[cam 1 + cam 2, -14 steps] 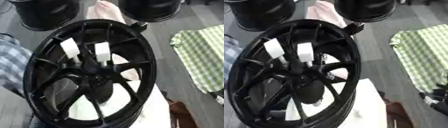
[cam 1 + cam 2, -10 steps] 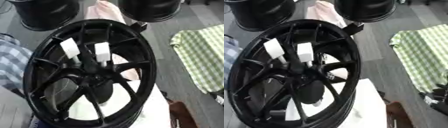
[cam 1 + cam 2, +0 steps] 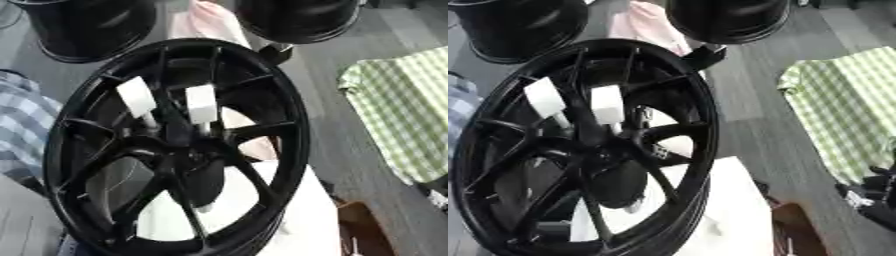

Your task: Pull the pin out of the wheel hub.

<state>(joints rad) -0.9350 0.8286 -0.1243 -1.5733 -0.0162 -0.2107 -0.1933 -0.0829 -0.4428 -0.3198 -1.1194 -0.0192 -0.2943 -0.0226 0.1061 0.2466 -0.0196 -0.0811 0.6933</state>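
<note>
Left hand moved slightly since earlier, black wheel hub (image 3: 175, 150) unmoved, two white-capped pins (image 3: 200, 103) standing near its centre, hand (image 3: 877, 200) right of hub, fingers' state unclear

A black spoked wheel hub (image 3: 175, 150) stands tilted on a white surface (image 3: 297, 220) — two white block-headed pins (image 3: 138, 97) (image 3: 201, 104) stick out side by side near its centre; a green checked cloth (image 3: 398, 115) lies well apart on the right
</note>
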